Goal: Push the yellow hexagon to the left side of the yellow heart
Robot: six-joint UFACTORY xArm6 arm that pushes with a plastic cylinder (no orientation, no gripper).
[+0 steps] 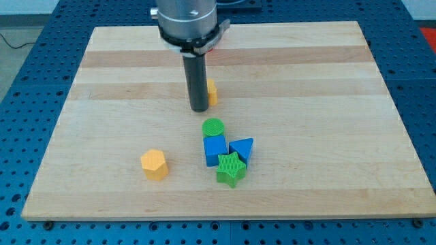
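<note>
my tip [199, 109] touches the yellow heart [212, 92] — yellow hexagon [154, 164] well apart; end effector state unreadable.

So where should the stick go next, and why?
Probably toward the view's bottom left, to get near the yellow hexagon. My tip sits beside the partly hidden yellow block, likely the heart, far from the hexagon, which it must reach before pushing it.

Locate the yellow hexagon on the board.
The yellow hexagon sits alone at the view's lower left of the wooden board, left of the blue cube, far from my tip.
</note>
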